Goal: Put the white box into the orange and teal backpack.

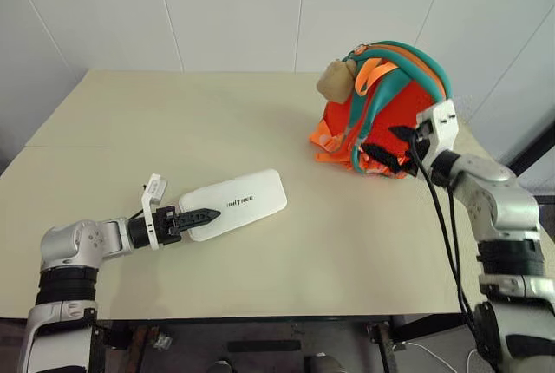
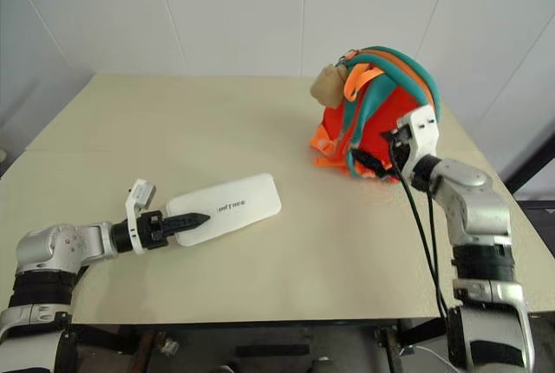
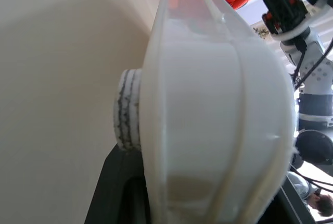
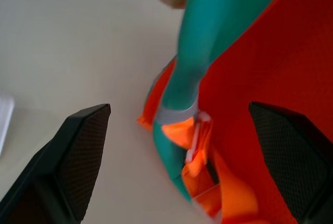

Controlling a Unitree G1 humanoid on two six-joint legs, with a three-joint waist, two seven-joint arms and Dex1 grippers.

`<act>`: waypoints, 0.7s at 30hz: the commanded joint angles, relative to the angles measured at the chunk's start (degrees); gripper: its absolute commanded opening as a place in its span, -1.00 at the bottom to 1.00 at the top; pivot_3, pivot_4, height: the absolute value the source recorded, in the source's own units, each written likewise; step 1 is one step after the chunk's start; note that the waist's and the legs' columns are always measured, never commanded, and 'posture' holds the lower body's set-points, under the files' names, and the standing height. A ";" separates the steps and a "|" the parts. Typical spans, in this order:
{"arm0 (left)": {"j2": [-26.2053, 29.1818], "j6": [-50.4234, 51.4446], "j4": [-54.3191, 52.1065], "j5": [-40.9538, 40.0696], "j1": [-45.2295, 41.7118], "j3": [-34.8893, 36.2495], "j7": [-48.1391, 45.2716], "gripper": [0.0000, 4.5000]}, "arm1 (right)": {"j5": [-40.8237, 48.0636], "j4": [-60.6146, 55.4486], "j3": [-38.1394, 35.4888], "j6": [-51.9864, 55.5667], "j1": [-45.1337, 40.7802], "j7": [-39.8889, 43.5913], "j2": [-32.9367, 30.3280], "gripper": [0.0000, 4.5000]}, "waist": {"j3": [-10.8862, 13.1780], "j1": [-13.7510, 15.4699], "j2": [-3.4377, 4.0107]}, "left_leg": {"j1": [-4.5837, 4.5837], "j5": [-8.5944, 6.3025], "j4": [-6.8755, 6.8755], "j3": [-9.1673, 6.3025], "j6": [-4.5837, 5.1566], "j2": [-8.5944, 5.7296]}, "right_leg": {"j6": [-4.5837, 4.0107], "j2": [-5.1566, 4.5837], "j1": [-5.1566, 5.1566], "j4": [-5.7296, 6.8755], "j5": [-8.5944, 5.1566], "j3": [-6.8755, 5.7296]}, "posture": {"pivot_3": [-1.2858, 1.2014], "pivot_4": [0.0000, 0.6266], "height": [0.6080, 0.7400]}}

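Note:
The white box (image 1: 238, 202) lies flat on the beige table (image 1: 217, 113), left of centre, with small dark lettering on its top. My left gripper (image 1: 201, 215) is shut on its near left end; in the left wrist view the white box (image 3: 208, 130) stands edge-on between the black fingers (image 3: 112, 193). At the right rear the orange and teal backpack (image 1: 386, 104) stands on the table, with a beige plush toy (image 1: 333, 81) on its left side. My right gripper (image 1: 390, 146) is open against its lower front. A teal strap (image 4: 195, 67) hangs between the spread fingers (image 4: 78, 156).
Bare tabletop separates the box from the backpack. The table's front edge (image 1: 260, 314) runs just below my left arm. White wall panels (image 1: 243, 9) rise behind the table, and black cables (image 1: 442, 225) hang along my right forearm.

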 commanded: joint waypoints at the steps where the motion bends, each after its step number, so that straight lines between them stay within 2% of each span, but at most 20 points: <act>1: -0.30 0.23 -4.11 -1.00 2.47 1.42 2.67 -0.45 | -1.28 6.74 1.19 -4.82 -4.67 -0.40 3.08 1.00 | 0.00 0.01 0.00 | 0.00 0.00 -0.03 0.00 0.00 0.00 | -0.01 0.00 -0.01 0.00 -0.01 0.00 | 0.03 -0.52 1.00; 9: -1.79 2.64 -12.21 -5.43 7.97 5.88 7.71 -0.45 | -7.28 32.62 2.74 -21.13 -16.90 -5.69 10.52 1.00 | 0.00 -0.77 0.00 | -0.02 0.01 -0.04 0.00 -0.03 -0.01 | -0.01 -0.03 -0.01 0.00 -0.01 -0.01 | 0.03 -0.52 1.00; 10: -2.02 2.45 -12.52 -5.71 8.55 6.53 8.42 -0.45 | -7.69 35.19 2.39 -24.42 -17.86 -6.69 10.98 0.92 | 0.00 -0.88 0.00 | -0.03 0.01 -0.05 0.00 -0.03 -0.01 | -0.01 -0.04 -0.01 -0.01 -0.01 -0.01 | 0.03 -0.52 1.00; 12: -2.49 2.12 -13.35 -6.50 9.54 7.70 9.66 -0.45 | -7.51 38.30 1.71 -30.74 -19.07 -6.03 11.97 0.72 | 0.00 -1.05 0.00 | -0.03 0.01 -0.06 0.01 -0.03 -0.01 | -0.01 -0.06 0.00 -0.05 -0.01 -0.01 | 0.03 -0.52 1.00; 16: -3.30 1.39 -14.81 -7.70 10.67 9.24 11.86 -0.45 | -4.89 38.78 0.17 -36.52 -20.07 0.38 13.72 0.13 | 0.01 -1.47 0.01 | -0.01 0.02 -0.06 0.01 -0.05 -0.01 | 0.00 -0.05 0.00 0.00 -0.01 -0.02 | 0.03 -0.52 1.00; 18: -3.38 0.39 -15.09 -7.84 11.26 9.78 12.75 -0.45 | -2.15 36.19 -0.81 -38.52 -19.52 6.58 14.75 -0.19 | 0.00 -1.71 0.01 | 0.02 0.04 -0.06 0.01 -0.07 -0.01 | 0.01 -0.04 0.01 0.05 0.00 -0.01 | 0.03 -0.52 1.00; 21: -2.74 -2.75 -15.63 -6.71 12.62 10.08 13.74 -0.45 | 6.59 23.59 -1.18 -31.59 -16.79 20.77 16.24 -0.67 | 0.02 -2.32 0.03 | 0.06 0.05 -0.07 0.00 -0.10 0.01 | 0.02 -0.02 0.02 0.13 0.01 -0.02 | 0.03 -0.52 1.00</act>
